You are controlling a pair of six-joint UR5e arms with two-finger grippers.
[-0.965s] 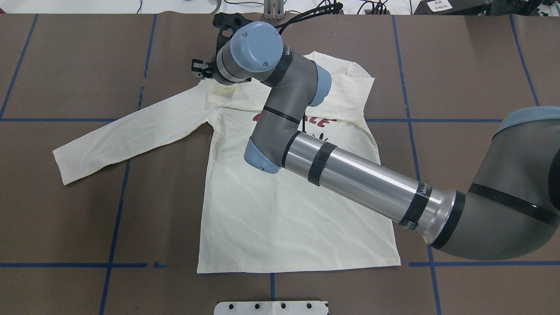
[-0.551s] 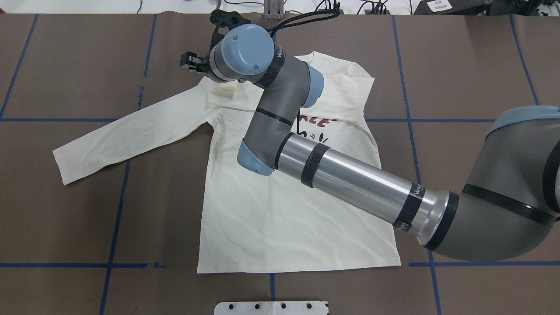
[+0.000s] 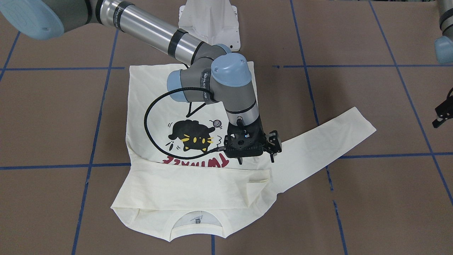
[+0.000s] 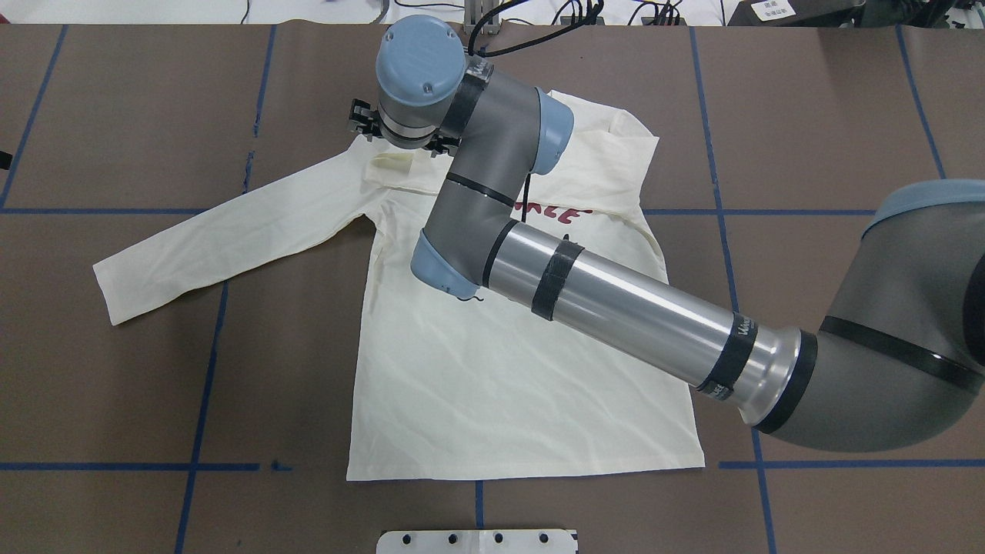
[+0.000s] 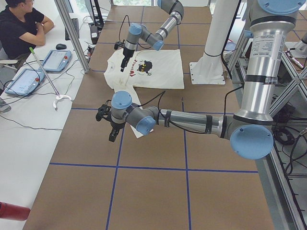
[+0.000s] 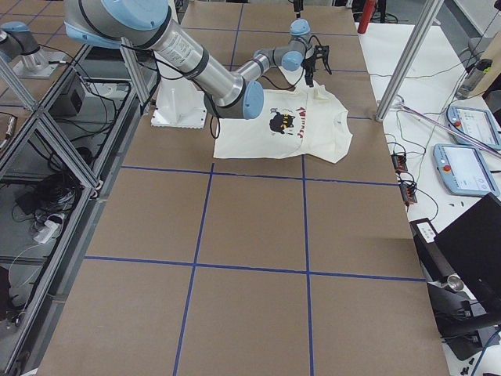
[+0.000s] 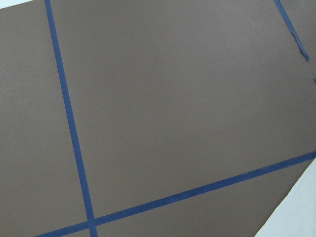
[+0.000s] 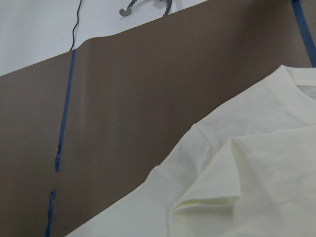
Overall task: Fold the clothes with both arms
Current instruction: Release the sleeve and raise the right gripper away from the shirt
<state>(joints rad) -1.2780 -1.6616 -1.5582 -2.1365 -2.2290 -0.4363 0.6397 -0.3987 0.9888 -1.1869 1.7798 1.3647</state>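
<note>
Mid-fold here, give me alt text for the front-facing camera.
The right arm's claw hangs open over a cream shirt lying print-up on the brown table. One sleeve is folded across the chest; the other sleeve stretches out to the view's right.

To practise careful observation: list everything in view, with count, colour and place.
T-shirt: one, cream, print up, mid-table, one sleeve folded across.
Table: one, brown, blue tape grid.
Pedestal base: one, white, robot's table edge.
Teach pendants: two, grey, side bench.
Person: one, black top, at that bench.
Right arm: one, grey, over the shirt.
Right gripper: one, black, above the outstretched sleeve's shoulder.
Left arm: one, grey, past the sleeve's end.
Left gripper: one, black, over bare table.
</note>
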